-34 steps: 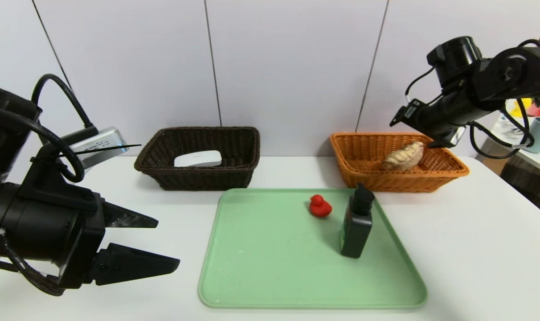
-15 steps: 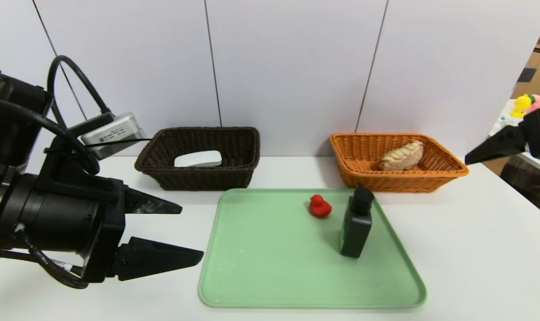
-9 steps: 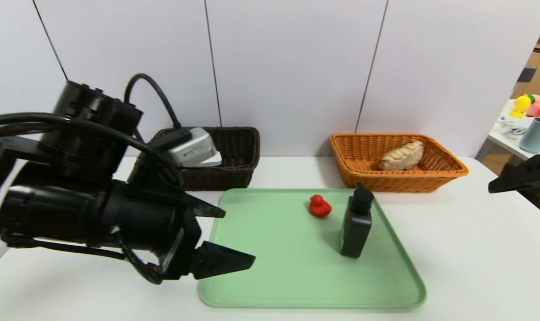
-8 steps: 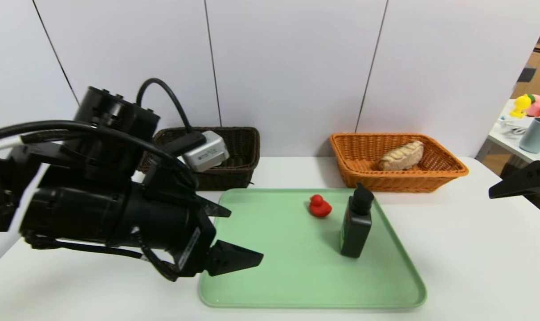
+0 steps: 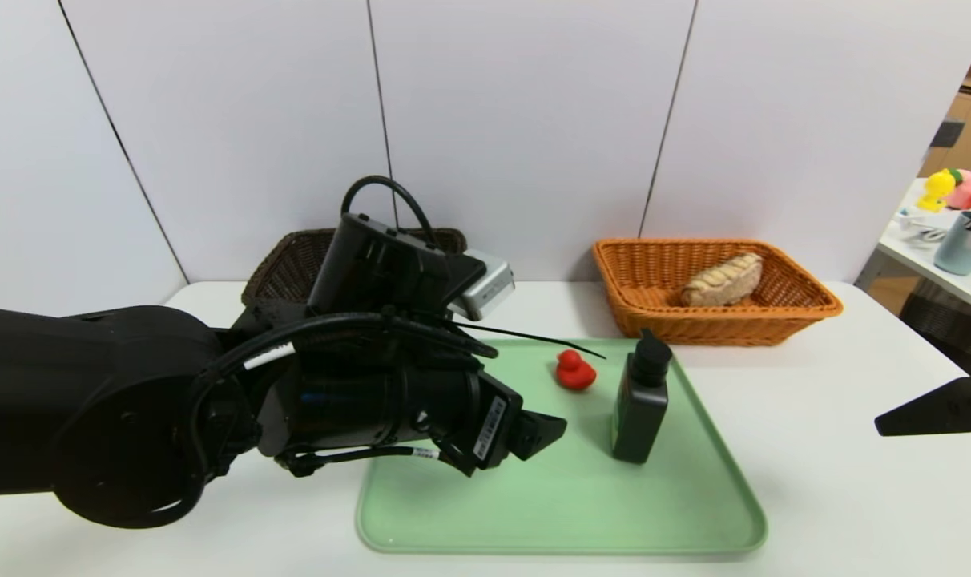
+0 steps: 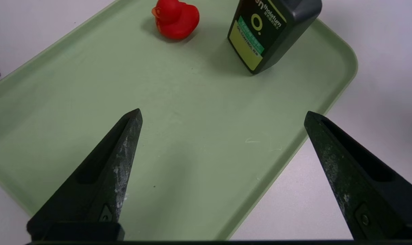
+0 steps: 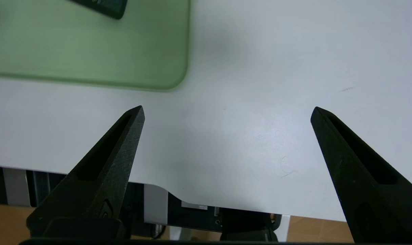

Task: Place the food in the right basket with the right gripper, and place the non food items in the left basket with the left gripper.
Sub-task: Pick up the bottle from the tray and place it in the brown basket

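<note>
Black fingers (image 6: 124, 163) on your left gripper (image 6: 223, 115) stand wide apart with nothing between them, above the green tray (image 5: 566, 513). Your left arm (image 5: 349, 409) reaches in from the left, over the desk (image 5: 838, 497) and across the tray's left part.

Beyond those fingers, toward the right of the tray, a dark bottle (image 5: 639, 409) with a black pump top stands upright. In your left wrist view its label shows yellow-green and teal bands and the words "OIL CONTROL". Just beside it, a little farther off and to its left, sits a small red duck (image 5: 575, 373), also on the tray and apart from the bottle.

Past the far edge of the tray you have two baskets on the white desk. The dark brown basket (image 5: 281, 272) is at the far left, partly hidden behind your left arm, so you cannot tell all that it holds. The orange basket (image 5: 694, 327) is at the far right, with a pale, ridged, bread-like food item (image 5: 723, 280) lying inside it.

Your right gripper (image 7: 228, 114) is over the desk to the right of the tray, its fingers spread wide and holding nothing. Behind the desk rises a white panelled wall (image 5: 533, 120), and off to the far right a side table (image 5: 918, 252) carries a blue-grey cup (image 5: 956, 250) and a yellow toy (image 5: 936, 191).
</note>
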`<action>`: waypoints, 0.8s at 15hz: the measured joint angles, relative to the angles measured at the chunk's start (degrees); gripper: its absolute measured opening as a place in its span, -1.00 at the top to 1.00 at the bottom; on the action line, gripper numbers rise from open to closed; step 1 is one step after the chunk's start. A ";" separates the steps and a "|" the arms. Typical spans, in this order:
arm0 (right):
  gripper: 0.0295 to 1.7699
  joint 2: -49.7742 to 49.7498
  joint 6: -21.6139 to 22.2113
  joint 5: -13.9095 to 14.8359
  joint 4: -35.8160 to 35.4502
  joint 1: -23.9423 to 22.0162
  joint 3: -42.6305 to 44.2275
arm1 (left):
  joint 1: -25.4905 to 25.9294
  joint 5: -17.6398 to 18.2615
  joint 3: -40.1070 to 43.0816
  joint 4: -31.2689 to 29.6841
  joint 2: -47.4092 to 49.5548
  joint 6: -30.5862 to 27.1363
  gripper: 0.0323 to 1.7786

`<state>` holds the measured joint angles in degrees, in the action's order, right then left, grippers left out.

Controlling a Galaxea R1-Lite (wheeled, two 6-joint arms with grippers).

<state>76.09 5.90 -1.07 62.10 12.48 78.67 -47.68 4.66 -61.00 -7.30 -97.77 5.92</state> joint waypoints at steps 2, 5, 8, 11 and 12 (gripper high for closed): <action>-0.91 0.52 -3.75 -2.23 -0.24 0.46 -0.13 | -1.11 -0.20 0.00 -1.97 -1.24 0.11 -0.90; -0.91 2.33 -4.28 -2.62 -3.21 0.68 -0.17 | -3.08 -0.55 0.17 -8.24 -3.55 -0.11 -0.90; -0.91 3.60 -4.25 -2.86 -3.54 0.68 -0.11 | -6.12 -3.40 1.16 -13.84 -5.73 -2.79 -0.90; -0.91 4.75 -4.17 -3.15 -3.58 0.68 0.00 | -8.55 -8.05 1.69 -20.11 -8.46 -8.27 -0.90; -0.91 5.02 -4.14 -3.19 -3.58 0.66 0.05 | -9.55 -8.42 1.80 -21.08 -9.14 -8.70 -0.90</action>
<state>81.12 1.76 -4.27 58.51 13.14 78.71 -57.22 -3.77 -59.20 -28.38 -106.91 -2.78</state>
